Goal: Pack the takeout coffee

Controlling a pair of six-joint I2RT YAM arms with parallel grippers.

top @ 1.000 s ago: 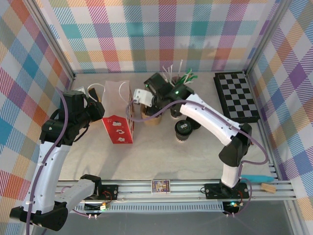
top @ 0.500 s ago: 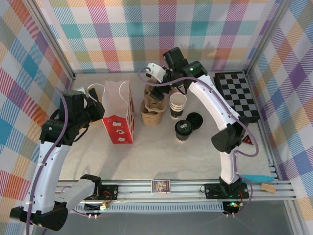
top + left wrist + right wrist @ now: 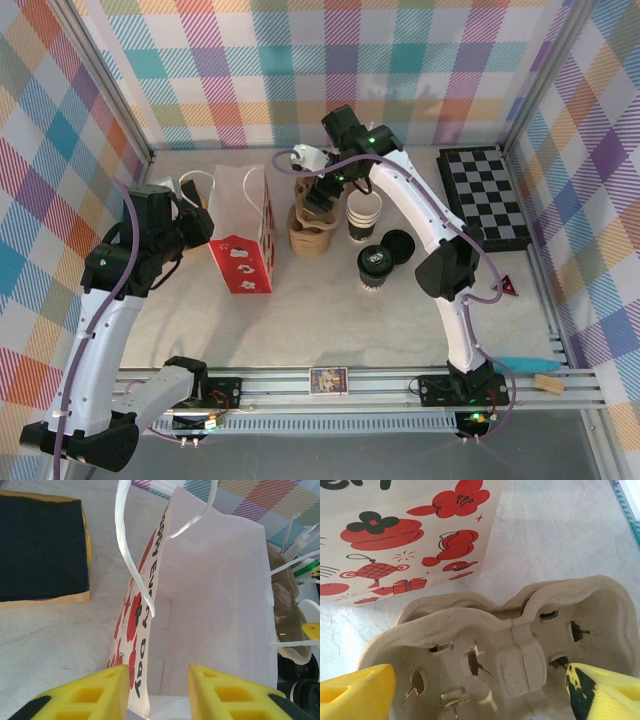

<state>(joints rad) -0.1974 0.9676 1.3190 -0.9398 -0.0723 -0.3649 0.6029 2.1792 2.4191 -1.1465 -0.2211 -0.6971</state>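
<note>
The takeout coffee [image 3: 374, 266], a dark cup with a black lid, stands on the table right of centre, apart from both grippers. My right gripper [image 3: 316, 172] [image 3: 480, 695] hangs open over the brown cardboard cup carrier [image 3: 312, 226] [image 3: 510, 645], one yellow finger off each end. The red-and-white paper bag [image 3: 243, 235] [image 3: 215, 615] stands open and empty to the left. My left gripper [image 3: 203, 222] [image 3: 157, 680] is at the bag's near rim. One finger is outside the printed wall and one inside, with a small gap between them.
A stack of lidless white cups [image 3: 364, 215] and a loose black lid [image 3: 398, 245] sit beside the coffee. A checkerboard [image 3: 485, 195] lies at the back right. A dark pad with a yellow edge [image 3: 40, 550] lies left of the bag. Straws [image 3: 300, 565] stand behind the carrier.
My right gripper has opened wider and come down a little toward the back, and now hangs above the carrier. The left arm and the bag have not moved.
</note>
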